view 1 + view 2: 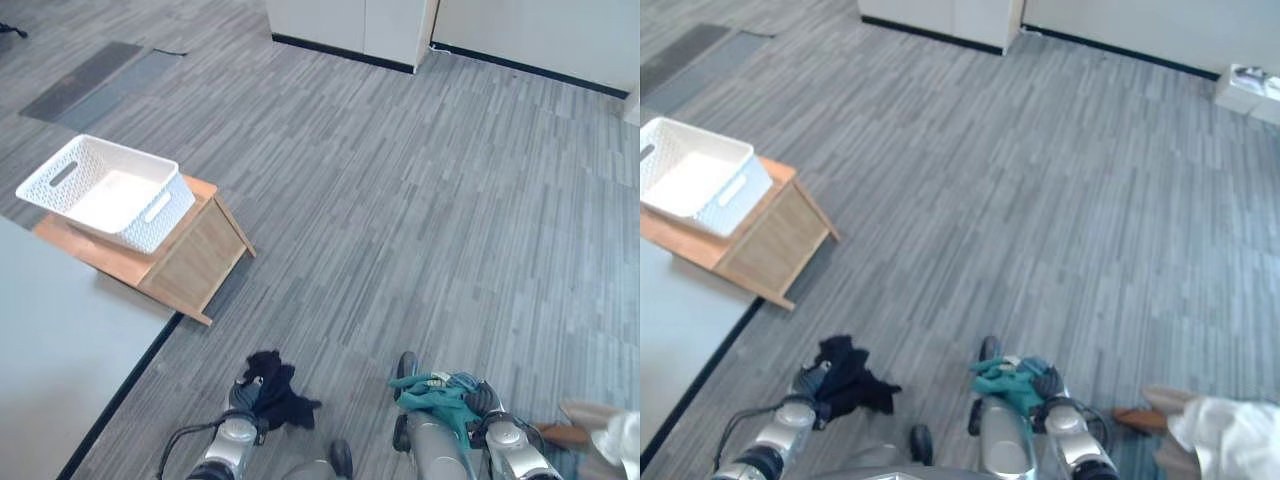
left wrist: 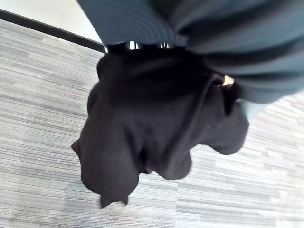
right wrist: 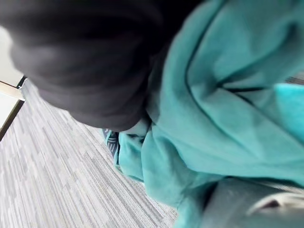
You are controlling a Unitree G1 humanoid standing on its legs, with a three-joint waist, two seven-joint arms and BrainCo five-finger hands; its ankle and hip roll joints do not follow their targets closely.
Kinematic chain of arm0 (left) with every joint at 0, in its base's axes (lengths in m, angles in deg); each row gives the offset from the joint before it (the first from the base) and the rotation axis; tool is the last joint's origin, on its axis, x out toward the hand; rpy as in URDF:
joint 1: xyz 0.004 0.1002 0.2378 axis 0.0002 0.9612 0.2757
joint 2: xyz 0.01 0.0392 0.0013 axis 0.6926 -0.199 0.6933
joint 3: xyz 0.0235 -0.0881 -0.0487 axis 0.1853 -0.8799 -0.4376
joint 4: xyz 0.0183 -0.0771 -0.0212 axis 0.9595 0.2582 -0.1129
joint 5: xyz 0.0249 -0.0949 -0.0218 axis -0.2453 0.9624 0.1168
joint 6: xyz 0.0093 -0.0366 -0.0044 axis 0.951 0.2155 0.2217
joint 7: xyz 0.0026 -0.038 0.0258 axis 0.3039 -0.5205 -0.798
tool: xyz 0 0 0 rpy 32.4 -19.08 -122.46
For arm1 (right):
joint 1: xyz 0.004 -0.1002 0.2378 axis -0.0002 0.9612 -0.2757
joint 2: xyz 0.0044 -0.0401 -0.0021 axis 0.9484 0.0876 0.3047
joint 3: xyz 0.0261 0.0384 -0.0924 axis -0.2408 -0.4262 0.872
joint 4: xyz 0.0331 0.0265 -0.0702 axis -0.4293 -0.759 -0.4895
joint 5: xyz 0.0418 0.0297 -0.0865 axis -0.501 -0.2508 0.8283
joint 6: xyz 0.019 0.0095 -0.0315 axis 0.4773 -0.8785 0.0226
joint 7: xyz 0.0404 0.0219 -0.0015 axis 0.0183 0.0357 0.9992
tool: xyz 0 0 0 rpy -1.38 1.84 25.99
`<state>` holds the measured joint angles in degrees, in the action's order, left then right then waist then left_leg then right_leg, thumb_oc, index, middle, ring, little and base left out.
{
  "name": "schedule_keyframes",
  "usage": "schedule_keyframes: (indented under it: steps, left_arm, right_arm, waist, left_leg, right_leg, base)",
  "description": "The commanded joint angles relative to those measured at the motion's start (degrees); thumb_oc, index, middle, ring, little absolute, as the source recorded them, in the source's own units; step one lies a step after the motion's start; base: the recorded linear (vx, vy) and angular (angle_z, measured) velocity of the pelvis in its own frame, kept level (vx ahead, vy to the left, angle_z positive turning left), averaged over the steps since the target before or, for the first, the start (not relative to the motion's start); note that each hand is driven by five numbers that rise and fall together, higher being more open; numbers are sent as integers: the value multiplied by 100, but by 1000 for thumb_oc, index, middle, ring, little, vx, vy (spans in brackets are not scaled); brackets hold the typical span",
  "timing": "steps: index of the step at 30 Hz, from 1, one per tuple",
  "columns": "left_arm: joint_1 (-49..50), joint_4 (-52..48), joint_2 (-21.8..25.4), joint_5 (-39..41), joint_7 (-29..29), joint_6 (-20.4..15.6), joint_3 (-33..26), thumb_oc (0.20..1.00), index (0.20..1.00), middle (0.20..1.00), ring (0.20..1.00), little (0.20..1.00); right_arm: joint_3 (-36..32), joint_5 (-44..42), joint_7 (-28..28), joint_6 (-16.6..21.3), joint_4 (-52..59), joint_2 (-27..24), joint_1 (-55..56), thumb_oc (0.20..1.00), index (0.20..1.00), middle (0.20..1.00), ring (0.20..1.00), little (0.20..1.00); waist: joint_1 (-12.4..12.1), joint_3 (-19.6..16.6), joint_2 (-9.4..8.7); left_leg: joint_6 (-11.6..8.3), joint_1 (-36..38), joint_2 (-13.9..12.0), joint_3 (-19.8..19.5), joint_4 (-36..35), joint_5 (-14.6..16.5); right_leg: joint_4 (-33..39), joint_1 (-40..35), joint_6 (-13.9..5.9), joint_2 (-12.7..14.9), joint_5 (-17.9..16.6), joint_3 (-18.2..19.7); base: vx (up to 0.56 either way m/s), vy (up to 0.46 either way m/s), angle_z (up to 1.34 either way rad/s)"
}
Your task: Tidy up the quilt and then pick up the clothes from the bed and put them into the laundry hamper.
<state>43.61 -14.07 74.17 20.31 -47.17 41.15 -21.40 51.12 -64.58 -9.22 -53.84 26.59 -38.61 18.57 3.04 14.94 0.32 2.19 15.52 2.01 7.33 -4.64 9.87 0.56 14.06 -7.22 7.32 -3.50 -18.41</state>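
A black garment (image 1: 275, 392) (image 2: 152, 128) hangs bunched from my left hand (image 1: 243, 393) low in the eye views, above the grey floor. My right hand (image 1: 405, 368) holds a teal garment (image 1: 440, 395) (image 3: 223, 95), which drapes over its wrist. The cloth covers most of both hands' fingers. The white perforated laundry hamper (image 1: 105, 190) stands empty on a low wooden stand (image 1: 195, 260), ahead of the hands and to the left. A pale wall stands at the lower left, beside the stand.
Grey plank flooring (image 1: 420, 200) stretches ahead and to the right. White cabinets (image 1: 350, 25) line the far wall, and a dark mat (image 1: 90, 85) lies at the far left. A person's shoe and pale trouser leg (image 1: 1215, 430) stand at the lower right.
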Motion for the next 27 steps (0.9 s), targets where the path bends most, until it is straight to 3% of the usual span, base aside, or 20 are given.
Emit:
schedule_keyframes:
  steps: [1, 3, 4, 5, 7, 10, 13, 14, 15, 16, 18, 20, 21, 24, 25, 26, 27]
  left_arm:
    - [-425, -58, 87, -260, -106, -202, 102, 200, 200, 200, 200, 200]
    - [-379, -141, 35, -75, -143, -221, 85, 200, 200, 200, 200, 200]
    - [-337, -261, 11, 47, -143, -262, 85, 200, 200, 200, 200, 200]
    - [-333, -340, 16, 112, -181, -293, 83, 200, 200, 200, 200, 200]
    - [-344, -472, 26, 176, -196, -295, 97, 200, 200, 200, 200, 200]
    - [-273, -630, -25, 101, -215, -289, 114, 200, 200, 200, 200, 200]
    - [-109, -664, -53, 31, -158, -312, 27, 200, 200, 200, 200, 200]
    - [-83, -556, -81, -26, -147, -311, 1, 200, 200, 200, 200, 200]
    - [-62, -568, -101, -22, -142, -275, 1, 200, 200, 200, 200, 200]
    - [-56, -567, -97, -21, -141, -272, 1, 200, 200, 200, 200, 200]
    - [-27, -499, -119, 47, -142, -223, -61, 200, 200, 200, 200, 200]
    - [-14, -467, -129, 41, -157, -208, -34, 200, 200, 200, 200, 200]
    - [23, -508, -100, 69, -190, -184, -9, 200, 200, 200, 200, 200]
    - [30, -558, -136, 145, -205, -180, 13, 200, 200, 200, 200, 200]
    - [26, -548, -133, 175, -228, -175, 18, 200, 200, 200, 200, 200]
    - [-1, -563, -122, 202, -255, -174, 43, 200, 200, 200, 200, 200]
    - [-43, -573, -115, 195, -264, -179, 50, 200, 200, 200, 200, 200]
  right_arm:
    - [185, 156, 48, 217, 152, -255, -440, 200, 200, 200, 200, 200]
    - [262, 112, 51, 228, 247, -301, -566, 200, 200, 200, 200, 200]
    - [239, 99, 47, 228, 454, -351, -544, 200, 200, 200, 200, 200]
    - [223, 74, 34, 248, 614, -382, -542, 200, 200, 200, 200, 200]
    - [196, 31, -3, 238, 842, -409, -589, 200, 200, 200, 200, 200]
    - [313, 93, 63, 278, 974, -385, -501, 200, 200, 200, 200, 200]
    - [500, 202, 195, 275, 827, -248, -458, 200, 200, 200, 200, 200]
    - [510, 180, 175, 329, 823, -179, -420, 200, 200, 200, 200, 200]
    - [518, 104, 166, 347, 949, -58, -351, 200, 200, 200, 200, 200]
    - [523, 101, 165, 344, 955, -55, -341, 200, 200, 200, 200, 200]
    - [598, 82, 198, 352, 1103, 36, -331, 200, 200, 200, 200, 200]
    - [642, 139, 185, 369, 1179, 79, -338, 200, 200, 200, 200, 200]
    - [612, 202, 113, 366, 1127, 84, -346, 200, 200, 200, 200, 200]
    - [516, 354, 76, 281, 1048, 114, -337, 200, 200, 200, 200, 200]
    - [489, 349, 71, 264, 1012, 115, -332, 200, 200, 200, 200, 200]
    - [433, 338, 31, 271, 964, 95, -351, 200, 200, 200, 200, 200]
    - [384, 310, -5, 273, 876, 56, -388, 200, 200, 200, 200, 200]
  waist:
    - [-3, 0, 204]
    - [-120, 83, 187]
    - [-243, 180, 162]
    - [-339, 253, 82]
    - [-584, 325, -27]
    - [-903, 247, 11]
    - [-1091, 31, 124]
    - [-1060, 13, 187]
    - [-1012, -26, 195]
    - [-1023, -13, 166]
    - [-967, -91, 128]
    - [-936, -144, 80]
    - [-966, -252, -55]
    - [-862, -169, -54]
    - [-801, -136, 17]
    - [-701, -71, 126]
    - [-630, -4, 275]
  left_leg:
    - [-645, -79, -647, 448, 1218, -251]
    - [-829, -983, -944, 309, 3304, -991]
    - [-794, -1334, -999, 256, 4025, -1200]
    - [-744, -1617, -1020, 248, 4533, -1191]
    - [-692, -2186, -1046, 336, 4695, -1014]
    - [-681, -2514, -860, 397, 3527, -894]
    - [-625, -2404, -536, 679, 1323, -1149]
    - [-733, -2565, -681, 1158, 1062, -1419]
    - [-780, -2533, -839, 1939, 810, -1503]
    - [-792, -2493, -812, 1959, 809, -1473]
    - [-677, -2362, -953, 2588, 753, -1476]
    - [-561, -2315, -902, 2658, 767, -1429]
    - [-331, -2238, -676, 2586, 750, -1216]
    - [16, -1797, -289, 2388, 580, -868]
    - [93, -1589, -211, 2229, 446, -813]
    - [153, -1329, -158, 1968, 249, -796]
    - [174, -1181, -241, 1796, 98, -895]
  right_leg:
    - [-327, -599, -200, -5, 245, 83]
    - [-123, -1030, 92, -30, 340, -135]
    - [8, -1299, 246, -60, 427, -195]
    - [115, -1516, 312, -59, 482, -201]
    - [320, -1906, 291, -19, 605, -137]
    - [444, -2235, 146, -21, 784, 6]
    - [444, -2491, -14, -110, 1020, 18]
    - [444, -2658, -31, -229, 1195, -136]
    - [444, -2913, -3, -269, 1403, -180]
    - [444, -2946, -14, -237, 1431, -168]
    - [398, -3083, -20, -317, 1479, -275]
    - [210, -3116, -57, -298, 1545, -317]
    - [-587, -2936, -264, -70, 1412, -363]
    - [-2536, -2346, -716, 503, 593, -241]
    - [-3128, -2110, -704, 567, 339, -88]
    - [-3705, -1738, -660, 518, 329, 152]
    - [-3952, -1361, -485, 293, 431, 327]
  base:
    - [487, -187, 31]
    - [409, -231, 54]
    - [375, -202, 34]
    - [400, -146, -6]
    - [423, -51, -58]
    - [454, 122, -63]
    - [495, 197, -52]
    - [632, 198, -41]
    - [497, 143, -17]
    - [429, 116, 15]
    - [373, 127, 26]
    - [389, 197, 29]
    - [388, 275, 35]
    - [448, 363, 47]
    - [412, 314, 116]
    - [352, 216, 110]
    - [469, 148, 151]
